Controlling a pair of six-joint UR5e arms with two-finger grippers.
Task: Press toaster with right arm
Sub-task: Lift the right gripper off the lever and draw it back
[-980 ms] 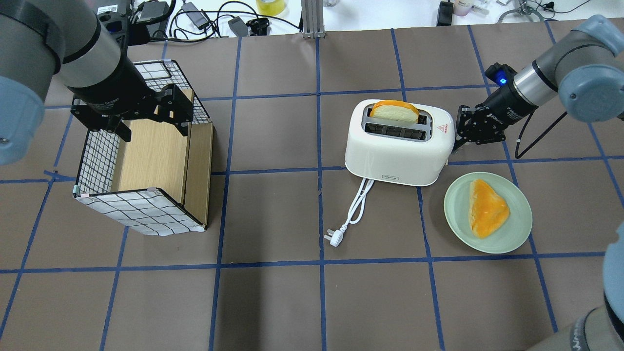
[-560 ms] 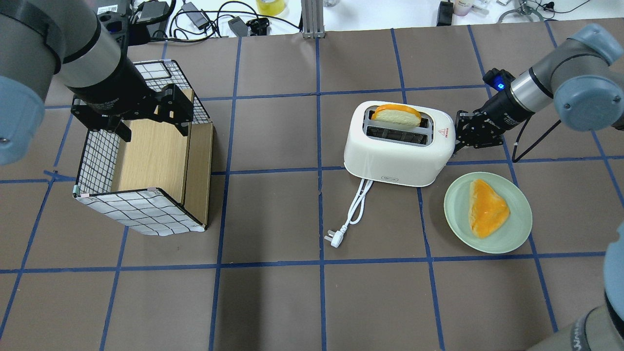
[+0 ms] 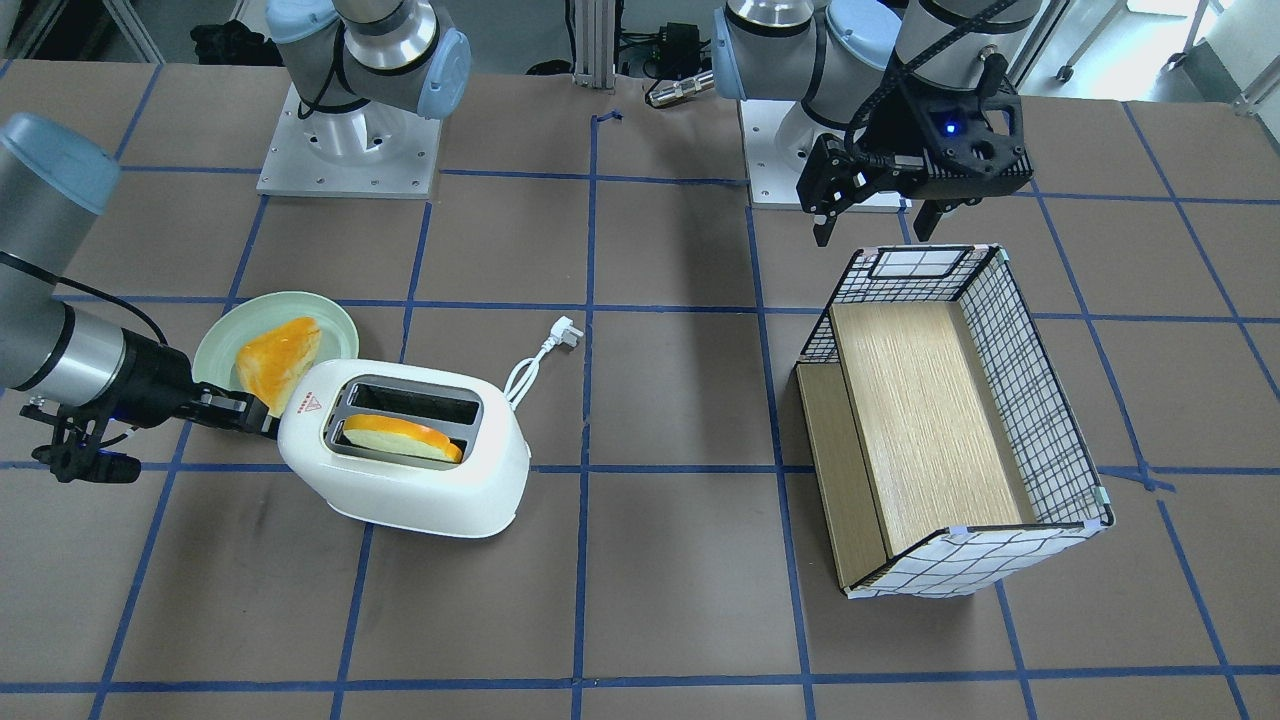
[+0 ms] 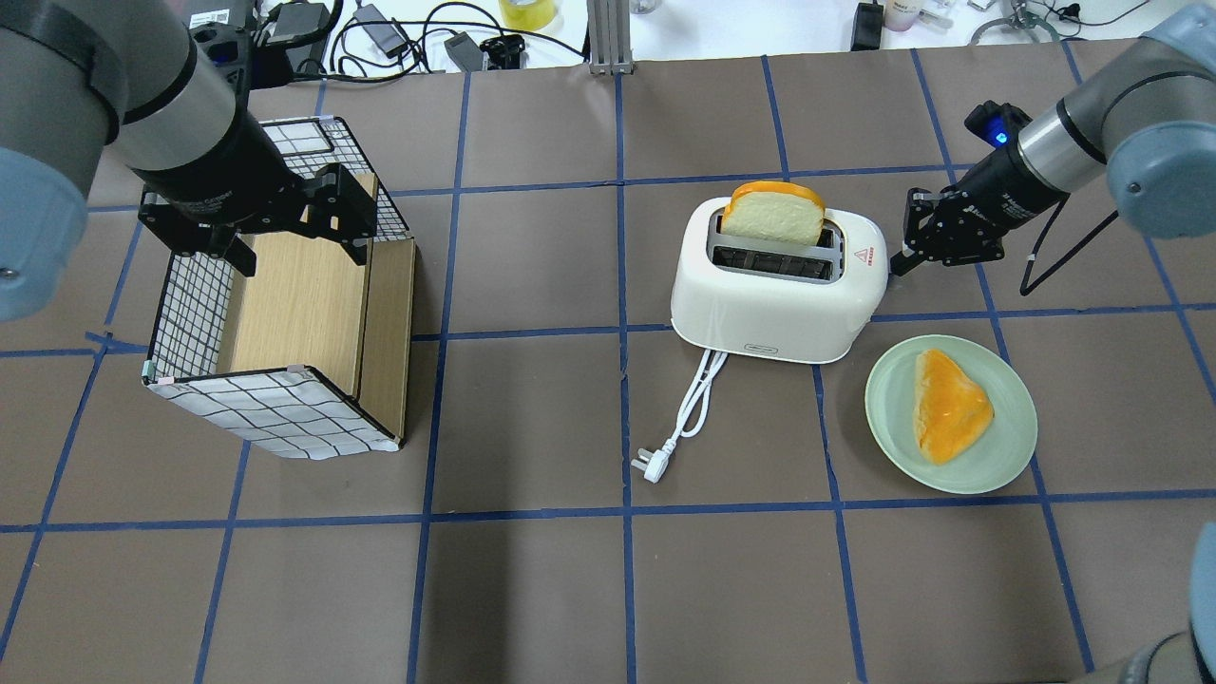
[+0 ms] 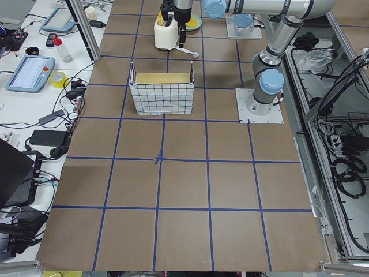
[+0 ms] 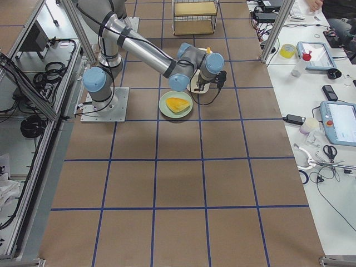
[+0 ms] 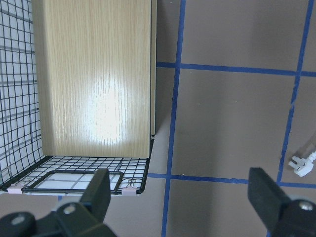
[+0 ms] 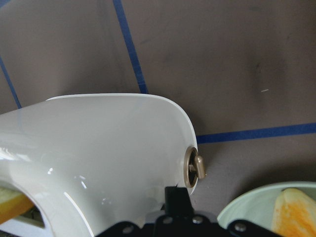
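The white toaster (image 4: 760,304) stands right of the table's middle, with a red triangle mark (image 4: 863,254) on top. A bread slice (image 4: 774,217) sticks up tall from its far slot. My right gripper (image 4: 900,262) is shut and empty, its tip at the toaster's right end. In the right wrist view its fingertips (image 8: 177,193) touch the toaster's end wall (image 8: 98,158) just beside the bronze knob (image 8: 195,168). My left gripper (image 4: 299,242) is open and empty, hovering over the wire basket's far end. The front view shows the toaster (image 3: 400,495) and right gripper (image 3: 252,418) too.
A pale green plate (image 4: 1007,446) with an orange-topped bread slice (image 4: 950,404) lies just in front of the right gripper. The toaster's white cord and plug (image 4: 654,465) trail toward the robot. A wire basket (image 4: 275,408) with a wooden shelf lies at the left.
The bread slice rose high out of the slot. My right gripper has moved up and back along the toaster's end. The toaster rocked slightly. The left arm has not moved.
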